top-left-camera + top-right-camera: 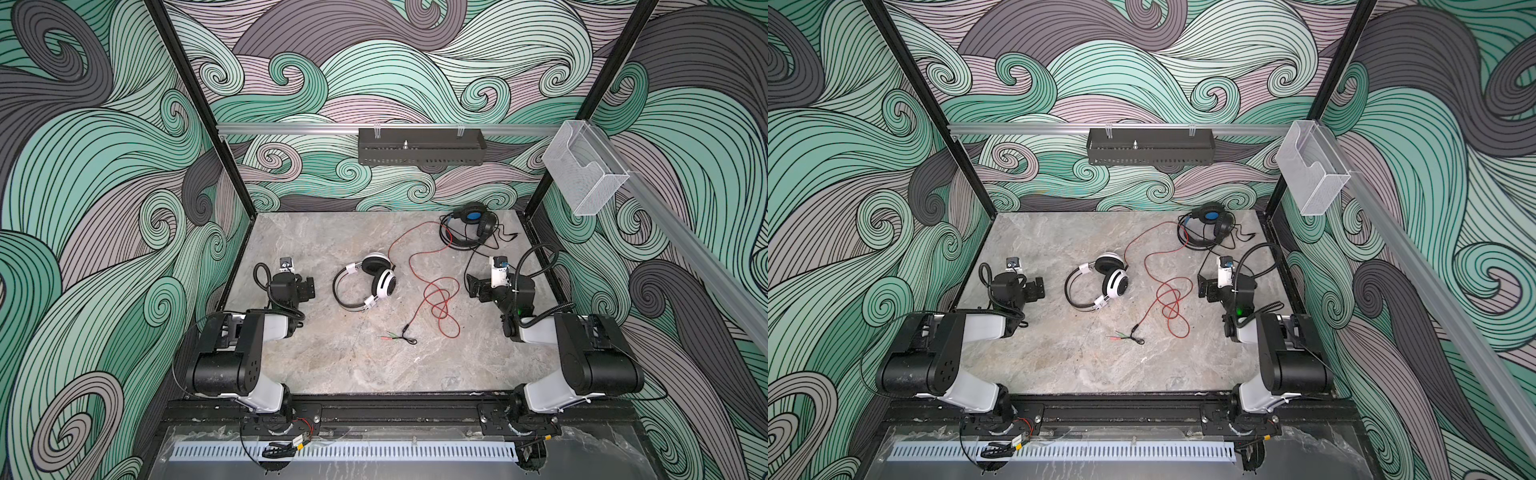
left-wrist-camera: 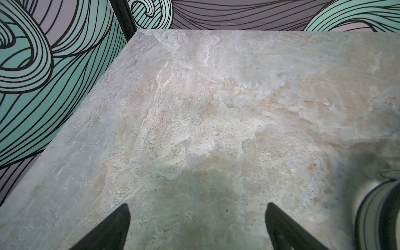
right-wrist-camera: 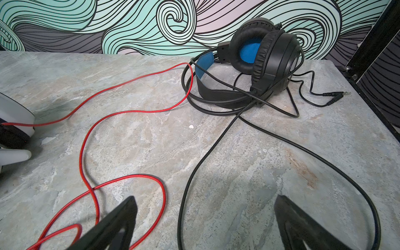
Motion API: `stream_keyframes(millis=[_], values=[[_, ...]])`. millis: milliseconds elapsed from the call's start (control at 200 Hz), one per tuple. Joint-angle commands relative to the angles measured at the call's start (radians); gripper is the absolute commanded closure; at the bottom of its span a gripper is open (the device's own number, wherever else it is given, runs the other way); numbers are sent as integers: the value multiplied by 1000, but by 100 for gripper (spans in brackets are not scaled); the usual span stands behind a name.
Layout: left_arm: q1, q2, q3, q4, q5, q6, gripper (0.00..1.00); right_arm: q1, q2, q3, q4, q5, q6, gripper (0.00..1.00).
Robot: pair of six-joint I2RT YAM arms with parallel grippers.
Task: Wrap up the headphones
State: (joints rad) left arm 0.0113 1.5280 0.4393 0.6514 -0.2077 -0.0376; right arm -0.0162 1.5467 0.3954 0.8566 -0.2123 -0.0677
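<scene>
White headphones (image 1: 384,284) far from table (image 1: 332,365) edges

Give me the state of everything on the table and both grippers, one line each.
White headphones: lying down, cord not wrapped.
Red cord: loose, sprawled in tangled loops.
Black headphones: lying at the far right, cord not wrapped.
Black cord: loose, one long loop trailing.
Left gripper: open, empty.
Right gripper: open, empty.
</scene>
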Motion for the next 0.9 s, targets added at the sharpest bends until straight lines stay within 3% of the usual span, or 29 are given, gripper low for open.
stream_keyframes(millis=[0, 650, 896], values=[[10, 0, 30, 17, 14, -12, 1, -1, -4, 7, -3, 72, 27, 1], [20, -2, 30, 16, 38, -15, 1, 8, -8, 7, -3, 116, 32, 1], [21, -83, 100, -168, 59, -13, 1, 39, -84, 103, -247, 157, 14, 1]])
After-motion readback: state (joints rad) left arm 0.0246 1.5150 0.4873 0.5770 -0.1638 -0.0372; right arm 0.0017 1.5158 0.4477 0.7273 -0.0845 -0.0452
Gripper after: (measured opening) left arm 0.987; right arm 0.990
